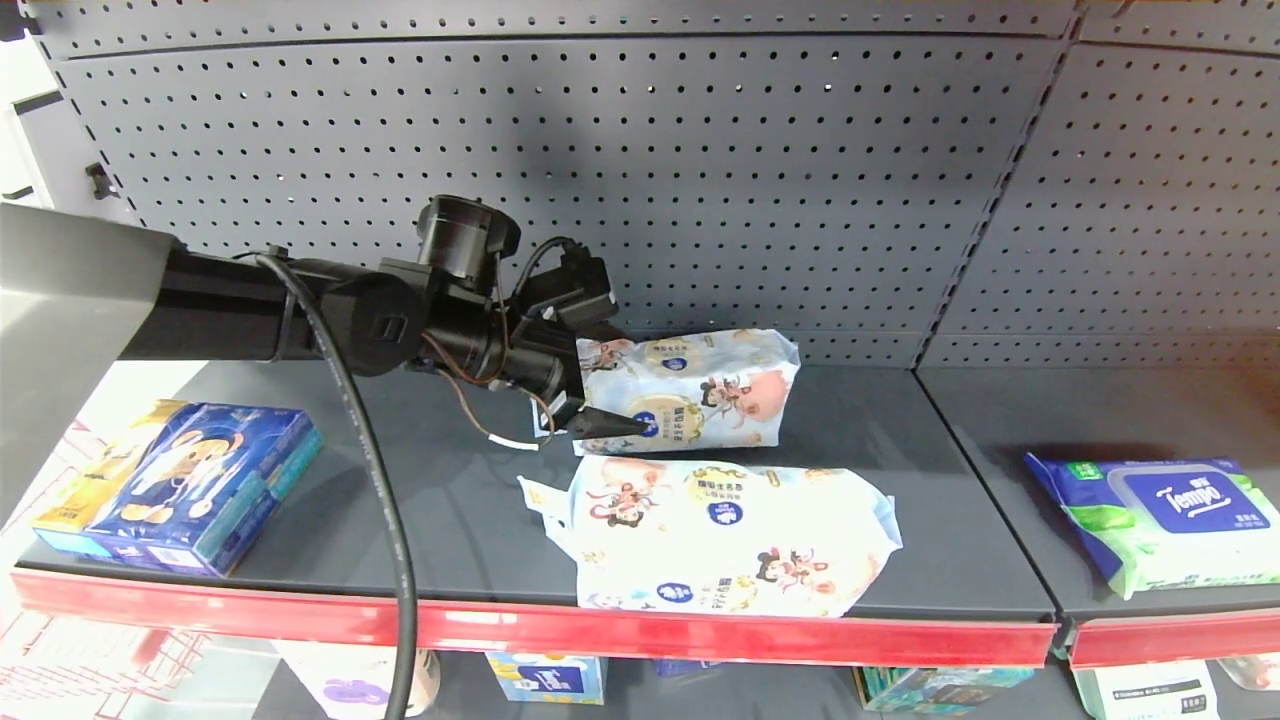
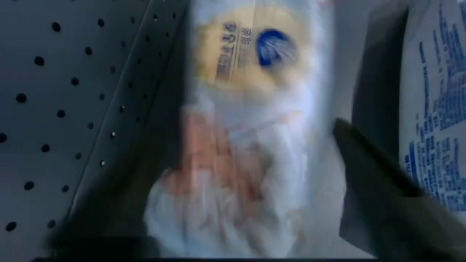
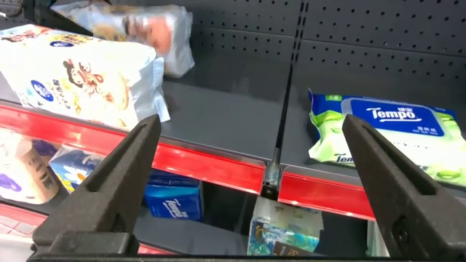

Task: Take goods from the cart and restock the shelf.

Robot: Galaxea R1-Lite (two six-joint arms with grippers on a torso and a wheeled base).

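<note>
A cartoon-printed tissue pack (image 1: 700, 385) stands on its long edge at the back of the dark shelf (image 1: 450, 500), and it looks smeared in both wrist views. My left gripper (image 1: 600, 385) is open around that pack's left end, one fingertip (image 1: 612, 424) in front of it. From the left wrist, the pack (image 2: 247, 138) lies between the two dark fingers (image 2: 386, 204). A second, matching pack (image 1: 720, 535) stands on its long edge near the shelf's front. My right gripper (image 3: 251, 182) hangs open with nothing in it, in front of the red shelf edge (image 3: 211, 156).
A blue box (image 1: 190, 480) sits at the shelf's left front. A pack of wet wipes (image 1: 1170, 520) lies in the neighbouring bay to the right. The pegboard back wall (image 1: 700, 180) stands close behind the packs. More goods fill the lower shelf (image 1: 545, 678).
</note>
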